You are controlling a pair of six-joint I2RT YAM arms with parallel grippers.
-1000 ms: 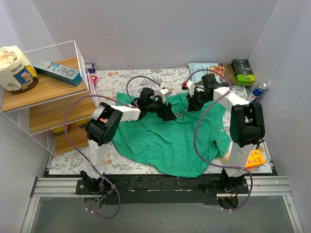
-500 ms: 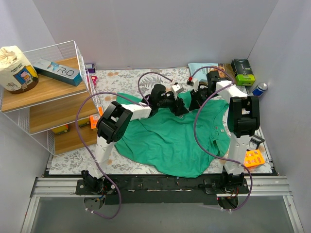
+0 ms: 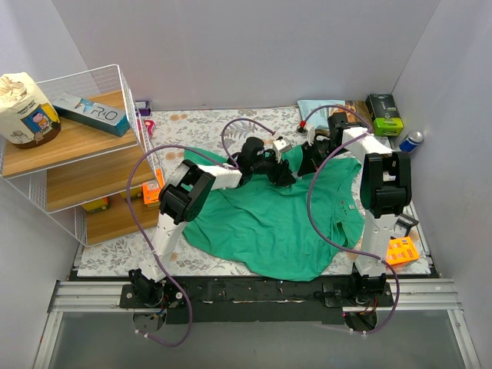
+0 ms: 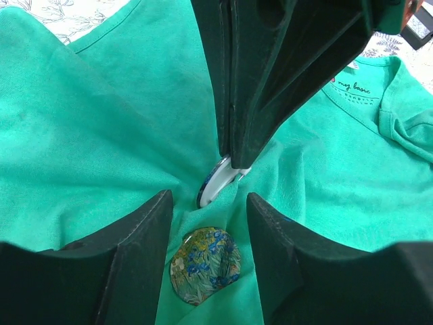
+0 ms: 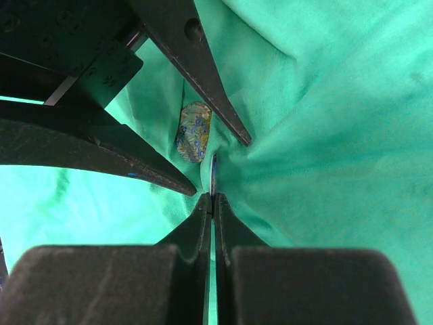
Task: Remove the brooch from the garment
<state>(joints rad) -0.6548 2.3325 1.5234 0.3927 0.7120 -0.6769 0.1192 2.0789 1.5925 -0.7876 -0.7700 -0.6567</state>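
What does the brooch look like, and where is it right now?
The brooch is a small glossy oval painted with blue flowers on yellow-green. It lies with its painted face showing in a fold of the green garment, between the open fingers of the left gripper. Just beyond it the right gripper, shut, pinches a thin pale disc standing on edge.

Top camera looks down from behind; both wrist cameras closely share the garment (image 4: 81,122).
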